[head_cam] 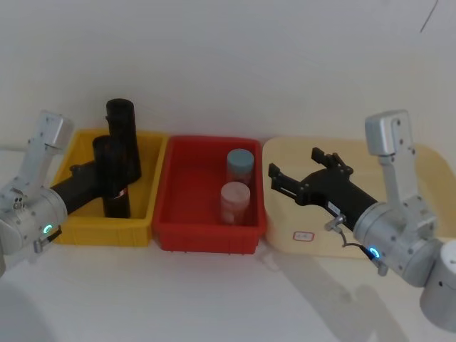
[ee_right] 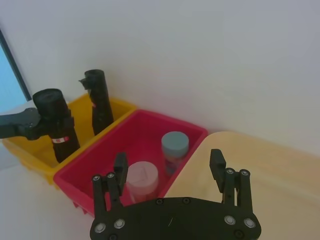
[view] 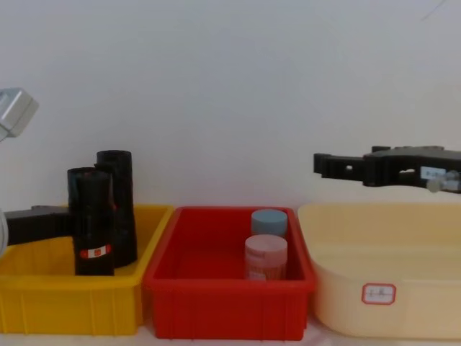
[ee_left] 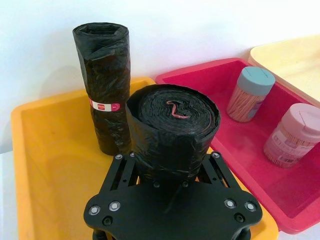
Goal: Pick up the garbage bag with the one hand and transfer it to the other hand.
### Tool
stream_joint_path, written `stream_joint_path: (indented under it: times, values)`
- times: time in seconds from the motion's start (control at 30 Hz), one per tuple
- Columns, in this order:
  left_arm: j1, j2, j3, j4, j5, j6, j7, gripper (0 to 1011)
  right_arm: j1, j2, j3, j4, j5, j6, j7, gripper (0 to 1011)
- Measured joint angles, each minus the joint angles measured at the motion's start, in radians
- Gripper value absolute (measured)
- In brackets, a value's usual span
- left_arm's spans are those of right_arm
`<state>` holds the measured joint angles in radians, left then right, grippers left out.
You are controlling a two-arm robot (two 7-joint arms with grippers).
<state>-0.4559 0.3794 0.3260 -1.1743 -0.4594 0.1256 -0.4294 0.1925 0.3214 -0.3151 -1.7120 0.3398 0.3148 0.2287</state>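
Head view: inside the yellow plastic bin [head_cam: 107, 235] stands the black, red-labelled garbage bag roll [head_cam: 117, 201], the left black two-finger gripper [head_cam: 107, 174] clamped round it. The right gripper [head_cam: 296, 162] (well apart from that bin) hangs open, empty. A tilted lift could topple the second black roll [head_cam: 122, 125] alongside.
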Motion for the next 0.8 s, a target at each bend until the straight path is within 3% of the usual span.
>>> stream_joint_path:
  times: [0.4,0.8]
  values:
    - [0.000,0.000,0.000,0.000,0.000,0.000,0.000,440,0.068,-0.035,-0.052,0.071,-0.017,0.056,0.012,1000]
    - [0.000,0.000,0.000,0.000,0.000,0.000,0.000,440,0.150,-0.066,-0.116,0.183,-0.072,0.071,0.026,1000]
